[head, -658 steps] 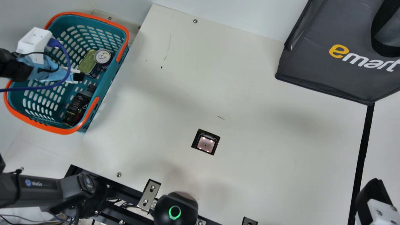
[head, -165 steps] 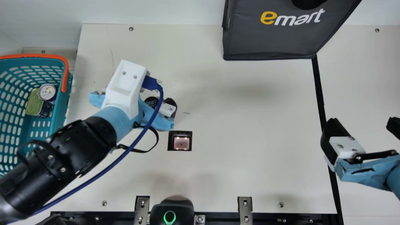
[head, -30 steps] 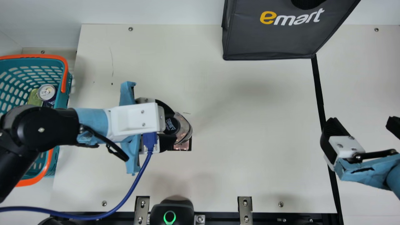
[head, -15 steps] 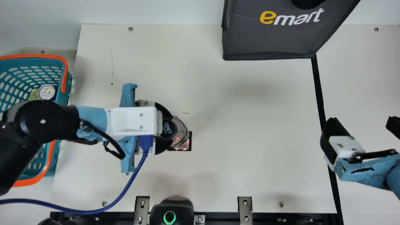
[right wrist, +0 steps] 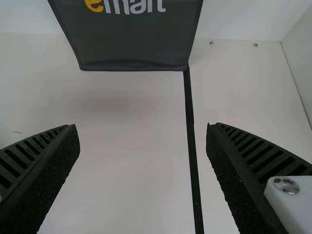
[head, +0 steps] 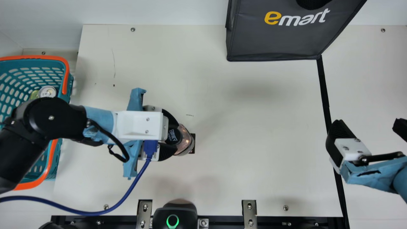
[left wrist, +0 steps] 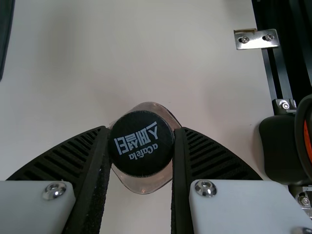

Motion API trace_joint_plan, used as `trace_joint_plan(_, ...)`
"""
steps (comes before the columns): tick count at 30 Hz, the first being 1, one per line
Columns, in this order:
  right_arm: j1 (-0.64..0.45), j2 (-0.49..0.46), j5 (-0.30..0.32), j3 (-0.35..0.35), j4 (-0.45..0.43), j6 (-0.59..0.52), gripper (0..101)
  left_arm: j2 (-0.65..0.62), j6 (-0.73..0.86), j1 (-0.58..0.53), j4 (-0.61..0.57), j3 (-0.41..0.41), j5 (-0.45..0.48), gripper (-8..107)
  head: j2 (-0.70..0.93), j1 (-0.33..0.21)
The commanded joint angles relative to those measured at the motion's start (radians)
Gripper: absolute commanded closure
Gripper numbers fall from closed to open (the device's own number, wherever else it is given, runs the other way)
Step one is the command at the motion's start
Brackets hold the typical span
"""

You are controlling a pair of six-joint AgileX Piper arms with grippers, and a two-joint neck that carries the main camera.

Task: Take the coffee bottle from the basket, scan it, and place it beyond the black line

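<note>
Currently, the coffee bottle point(head: 185, 140) sits in our left gripper point(left wrist: 142, 139), whose fingers pinch it just around the dark cap point(left wrist: 139, 153). From the bottle, the black line point(head: 323, 86) lies well apart toward 3 o'clock, and that gap is what our next carry turns on. The bottle's long axis looks tilted; we can't tell whether its base touches the table point(head: 241, 171). It partly covers the scanner window point(head: 193, 148), so we judge that we are scanning, and can't tell if the read has registered. Our right gripper point(head: 370, 128) is nearer the line, spread wide and holding nothing, while our left has the bottle and probably needs a long sweep across.

On the cream surface, the basket point(head: 38, 57) stands toward 9 o'clock, a dark bag point(head: 279, 41) toward 1 o'clock, with a pale wall point(head: 159, 11) at 12.
</note>
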Motion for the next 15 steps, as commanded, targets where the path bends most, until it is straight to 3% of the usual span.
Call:
trace_joint_plan(1, 0.000, 0.000, 0.000, 0.000, 0.000, 0.000, 10, 0.003, 0.007, 0.003, 0.000, 0.000, 0.003, 89, 0.002, -0.017)
trace_joint_plan(15, 0.000, 0.000, 0.001, 0.000, 0.000, 0.000, 10, 0.030, 0.035, 0.023, -0.006, 0.007, 0.013, 89, 0.002, -0.017)
